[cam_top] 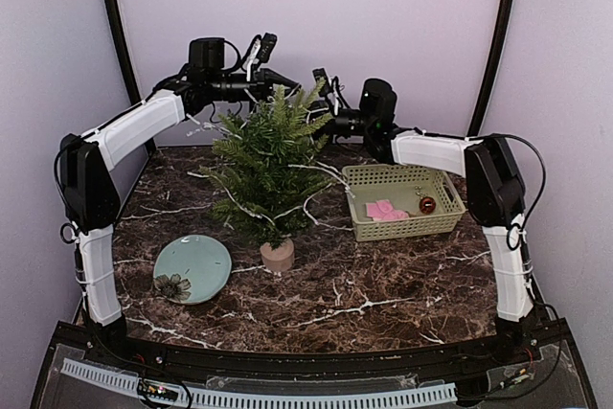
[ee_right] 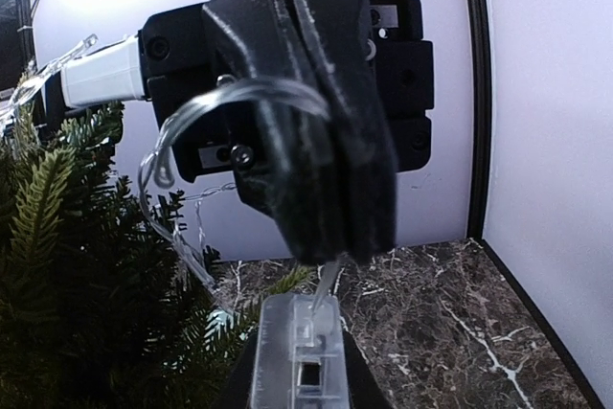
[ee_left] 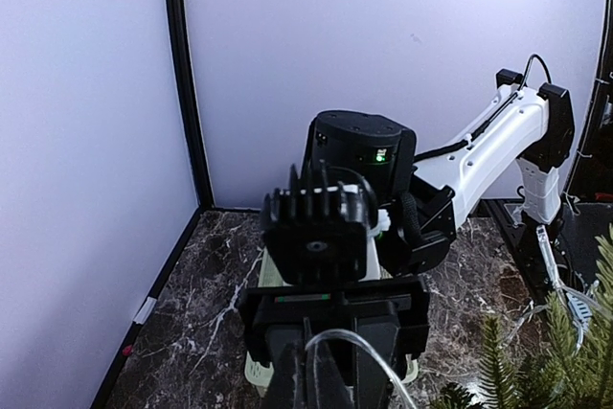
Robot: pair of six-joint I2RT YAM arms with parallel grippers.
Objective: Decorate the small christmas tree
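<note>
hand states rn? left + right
Left hand: closed on the clear wire.
Right hand: looks closed on the clear plastic piece.

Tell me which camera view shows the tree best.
The top external view. It shows the whole tree, from its top down to the pot. The left wrist view catches only a few branch tips in its lower right corner. The right wrist view shows close branches along its left side, not the pot.
</note>
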